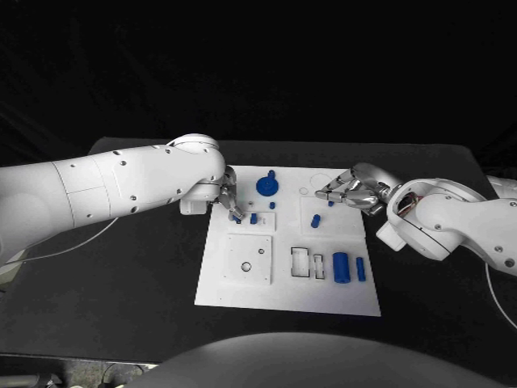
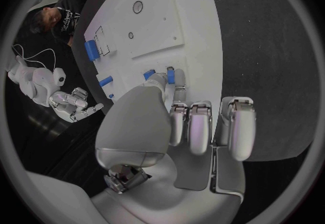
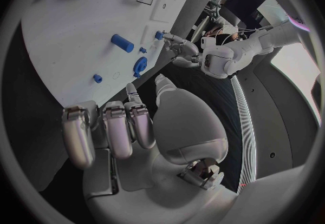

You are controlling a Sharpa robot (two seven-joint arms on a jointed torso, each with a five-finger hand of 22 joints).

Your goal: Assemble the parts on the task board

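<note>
head view, board: the white task board [image 1: 250,287] lies mid-surface on the black surface [image 1: 131,315], and everything below is placed against it.
head view, parts: a round blue knob [image 1: 266,187] near its far edge, a small blue peg [image 1: 314,219] near the middle, a big blue cylinder [image 1: 342,266] and a slimmer blue bar [image 1: 360,270] at its near right.
head view, left hand: the left hand [image 1: 224,196] sits over the board's far left, fingertips down on a small blue part [image 1: 237,217]; looks pinched, though the tips partly hide it.
head view, right hand: the right hand [image 1: 350,190] hovers over the board's far right, fingers loosely apart, nothing in it.
left wrist view: left hand [image 2: 177,121] has blue pieces [image 2: 170,75] at its fingertips on the board.
right wrist view: right hand [image 3: 129,126] is empty above the board, near the small peg [image 3: 122,43].
handling, my guess: light, stiff, smooth plastic, likely slippery; take pegs by the sides at mid-length, the knob by its rim.
</note>
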